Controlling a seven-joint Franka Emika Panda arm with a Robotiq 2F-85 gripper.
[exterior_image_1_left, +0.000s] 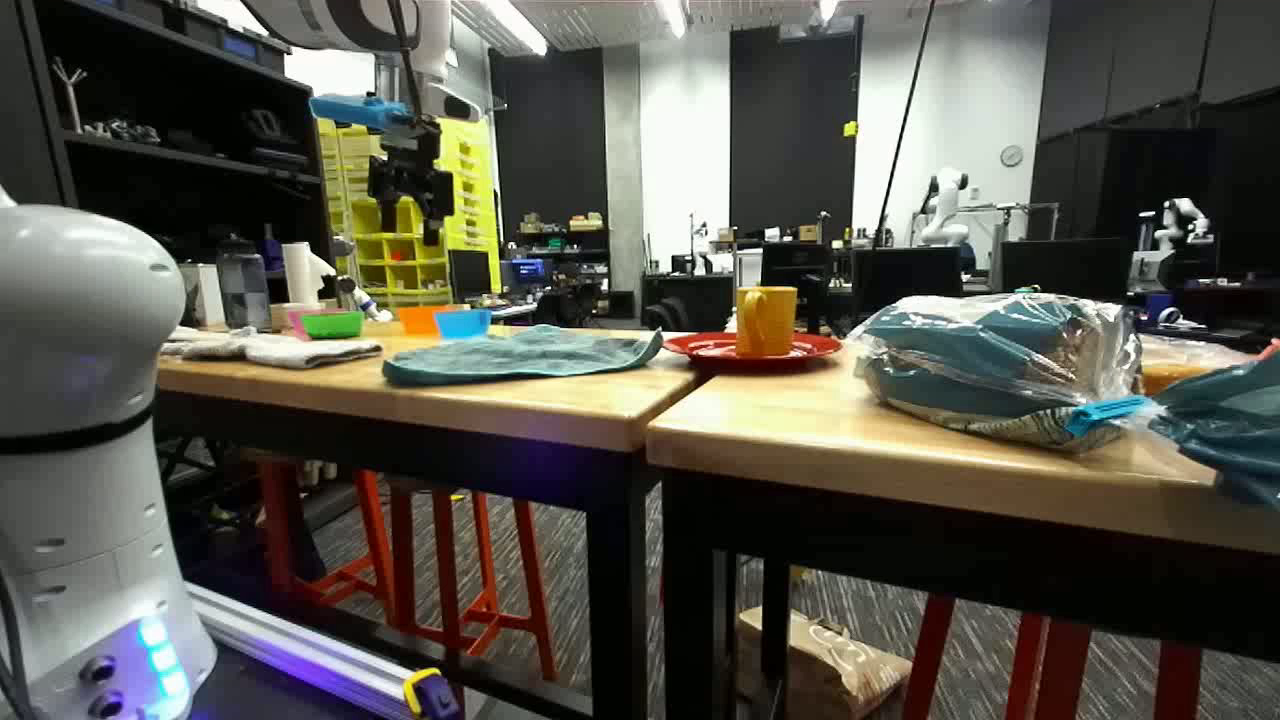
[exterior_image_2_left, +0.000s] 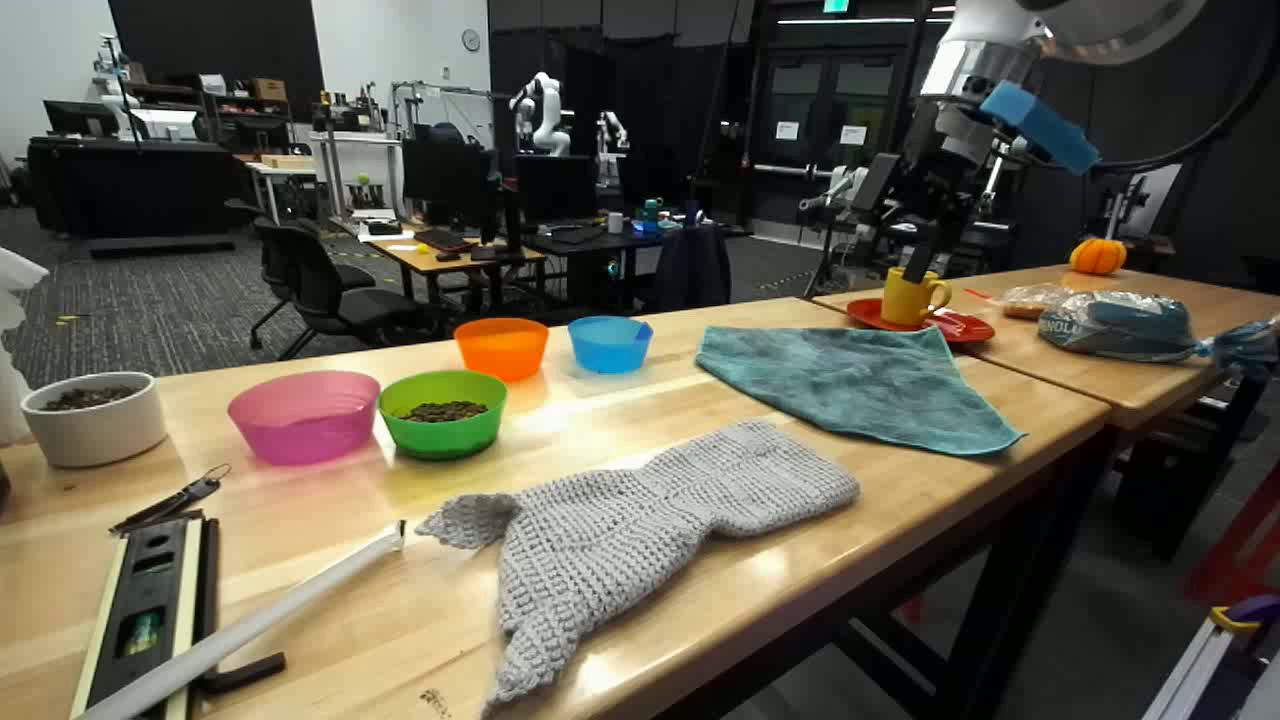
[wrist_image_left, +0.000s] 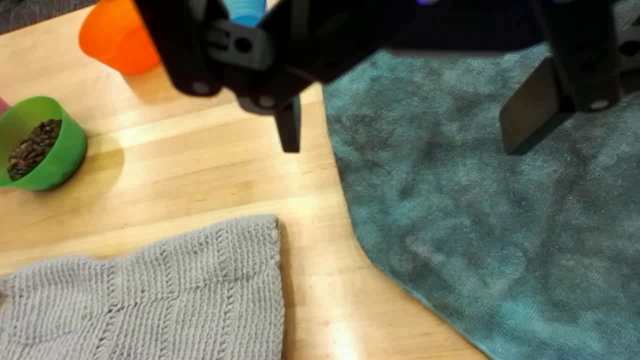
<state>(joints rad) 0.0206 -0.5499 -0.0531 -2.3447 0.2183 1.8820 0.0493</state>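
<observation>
My gripper (wrist_image_left: 403, 150) is open, its two fingers wide apart with nothing between them. In an exterior view the gripper (exterior_image_1_left: 410, 230) hangs well above the table, pointing down. Beneath it lies a teal mottled cloth (wrist_image_left: 450, 225), spread flat. A grey knitted cloth (wrist_image_left: 200, 290) rests beside that on the wood. To the left in the wrist view are a green bowl (wrist_image_left: 72, 150) of brown pellets, an orange bowl (wrist_image_left: 120, 40) and part of a blue bowl (wrist_image_left: 245, 10). In an exterior view a finger overlaps the yellow mug (exterior_image_2_left: 905, 303), which stands on a red plate (exterior_image_2_left: 965, 328).
A pink bowl (exterior_image_2_left: 305, 420) and a white bowl (exterior_image_2_left: 95, 425) with pellets stand farther along the table. A spirit level (exterior_image_2_left: 150, 600) and a pale rod (exterior_image_2_left: 260, 625) lie at the near end. Bagged bread (exterior_image_1_left: 1000, 360) sits on the adjoining table, near a small pumpkin (exterior_image_2_left: 1097, 256).
</observation>
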